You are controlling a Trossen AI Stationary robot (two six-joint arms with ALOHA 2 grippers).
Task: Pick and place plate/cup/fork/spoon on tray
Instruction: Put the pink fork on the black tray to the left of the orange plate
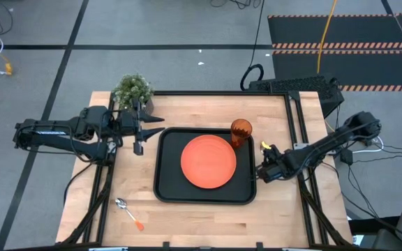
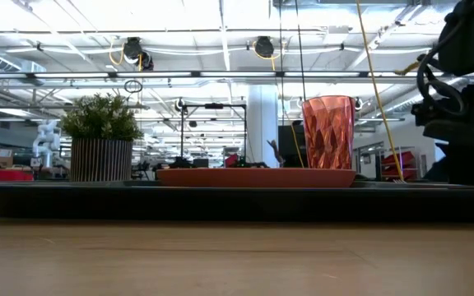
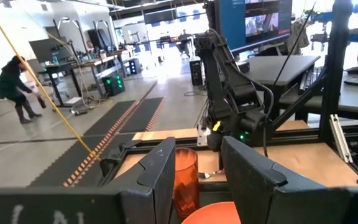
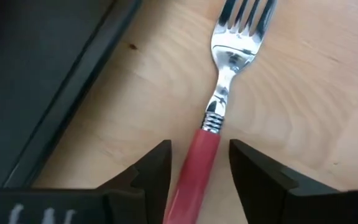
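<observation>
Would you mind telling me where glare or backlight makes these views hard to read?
Low view: bright ceiling lights behind leave the cup glowing and the tray a dark band. Right wrist view: a highlight shines on the fork. High view: evenly lit, soft shadows.

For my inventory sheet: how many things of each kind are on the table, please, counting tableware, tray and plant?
Plates: 1, plate
Cups: 1, cup
Forks: 1, fork
Spoons: 1, spoon
Trays: 1, tray
Potted plants: 1, potted plant
Total: 6

Potted green plant (image 1: 132,90) on wooden table (image 1: 208,219), back-left corner.
</observation>
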